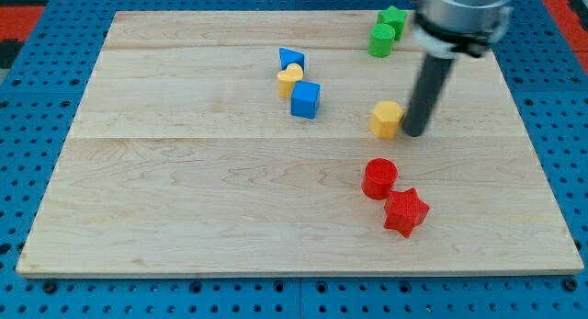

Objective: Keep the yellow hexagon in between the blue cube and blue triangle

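Observation:
The yellow hexagon [387, 119] lies right of the board's middle. My tip [413, 132] stands right beside it on the view's right, touching or nearly touching it. The blue cube [305, 99] sits to the hexagon's left, well apart from it. The blue triangle [291, 58] lies just above and left of the cube. A yellow heart [289, 79] sits between the blue triangle and the blue cube, close against both.
A green cylinder [380, 39] and a green star-like block [392, 20] sit at the board's top right. A red cylinder [378, 178] and a red star [405, 211] lie below the hexagon. The wooden board [184, 190] rests on a blue perforated table.

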You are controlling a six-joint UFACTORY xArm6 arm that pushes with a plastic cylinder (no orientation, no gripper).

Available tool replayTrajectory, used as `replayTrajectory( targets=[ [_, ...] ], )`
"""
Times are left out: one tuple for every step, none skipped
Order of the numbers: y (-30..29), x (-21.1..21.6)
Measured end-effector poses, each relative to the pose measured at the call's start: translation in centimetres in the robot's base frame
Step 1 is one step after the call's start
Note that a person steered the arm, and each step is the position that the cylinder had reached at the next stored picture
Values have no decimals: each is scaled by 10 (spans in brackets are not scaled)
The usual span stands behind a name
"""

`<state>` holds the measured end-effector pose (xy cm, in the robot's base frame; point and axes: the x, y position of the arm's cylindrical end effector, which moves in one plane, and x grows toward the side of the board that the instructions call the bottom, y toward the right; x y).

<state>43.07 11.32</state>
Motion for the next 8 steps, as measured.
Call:
replayTrajectory(
  targets=[
    [-83,-6],
    [-104,-12],
    [-5,37],
    [49,2],
    [-26,-15],
    [-53,-42],
    [-51,-57],
    [-19,-64]
  ],
)
